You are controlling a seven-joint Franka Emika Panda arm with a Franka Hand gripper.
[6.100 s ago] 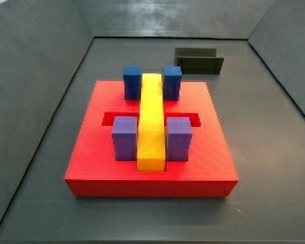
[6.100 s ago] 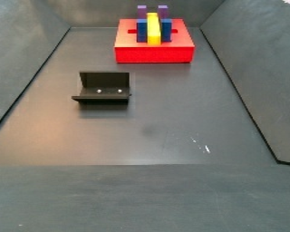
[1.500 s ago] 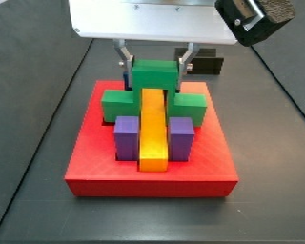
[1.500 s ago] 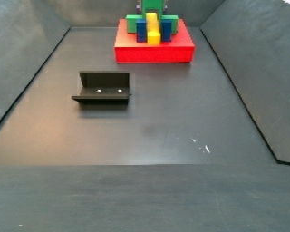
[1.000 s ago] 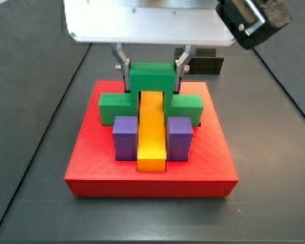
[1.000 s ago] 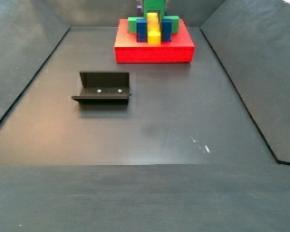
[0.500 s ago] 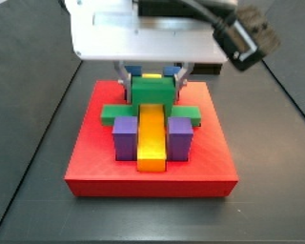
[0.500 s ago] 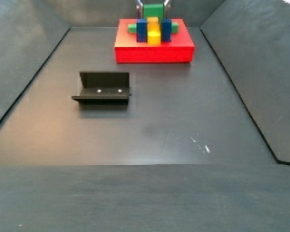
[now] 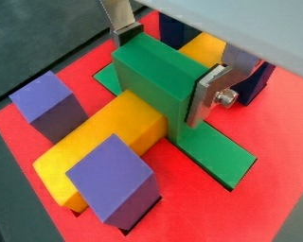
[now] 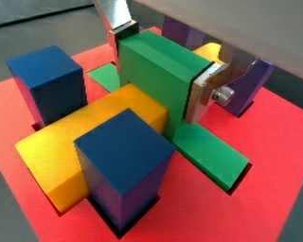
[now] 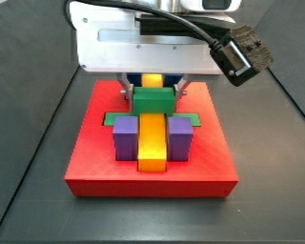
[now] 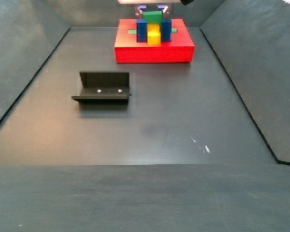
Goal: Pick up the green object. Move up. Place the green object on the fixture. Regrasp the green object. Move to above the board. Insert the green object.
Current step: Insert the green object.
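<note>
Now lower, pincer (image 11: pixel 152 91) gripping green object (image 11: pixel 152 103) in board (image 11: pixel 104 162)

Dark grey floor (image 12: pixel 148 127), sloped grey walls (image 12: pixel 21 63), even light.

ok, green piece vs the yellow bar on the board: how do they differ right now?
The green piece sits between the fingers of the gripper over the red board; the yellow bar is not touched by the gripper. The green piece lies crosswise with flat wings either side; the yellow bar is a plain long block running beneath it. The purple blocks flank the yellow bar only. Both sit on the board.
</note>
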